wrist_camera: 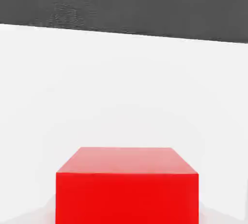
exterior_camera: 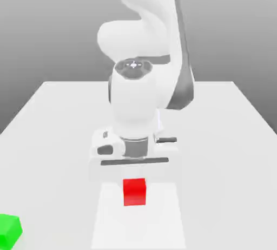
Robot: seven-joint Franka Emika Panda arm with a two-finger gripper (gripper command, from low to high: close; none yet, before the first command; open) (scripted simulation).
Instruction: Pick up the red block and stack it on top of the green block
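The exterior view shows the green block (exterior_camera: 9,229) far from the red block (exterior_camera: 134,191), under the clenched pincer (exterior_camera: 134,172).

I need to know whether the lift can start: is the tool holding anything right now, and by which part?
The tool is shut on the red block, down over its upper part; the exact contact faces cannot be seen. The green block lies apart, untouched.
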